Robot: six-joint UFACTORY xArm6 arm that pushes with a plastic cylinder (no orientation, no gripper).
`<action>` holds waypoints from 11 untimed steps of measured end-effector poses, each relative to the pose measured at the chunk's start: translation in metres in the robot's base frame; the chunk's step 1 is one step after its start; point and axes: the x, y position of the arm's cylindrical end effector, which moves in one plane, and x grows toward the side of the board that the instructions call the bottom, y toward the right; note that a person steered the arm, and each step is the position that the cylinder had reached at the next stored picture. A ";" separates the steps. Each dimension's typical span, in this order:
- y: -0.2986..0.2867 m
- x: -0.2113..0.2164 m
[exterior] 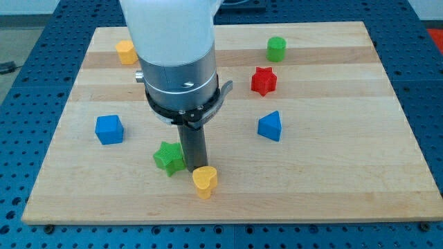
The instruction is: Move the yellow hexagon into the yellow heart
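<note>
Pale, smooth wooden board (346, 187)

Pale wooden board (332, 187) on blue perforated table (21, 41).

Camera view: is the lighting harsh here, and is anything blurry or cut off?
Camera view: soft, even light; only faint shadows under the yellow heart and green star. Blocks look sharp. The arm's pale body is cropped at the view's top; my tip sits just behind the heart.

The xArm6's white forearm (169, 28) descends from the view's top, left of centre, ending in a silver wrist collar (178, 76) ringed by a black clamp (185, 111). Below it the straight dark rod (192, 145) stands upright, and the tip (194, 170) meets the board.
</note>
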 end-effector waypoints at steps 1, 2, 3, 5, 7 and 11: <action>0.007 -0.001; -0.008 -0.031; -0.035 -0.062; -0.135 -0.134; -0.204 -0.220; -0.175 -0.319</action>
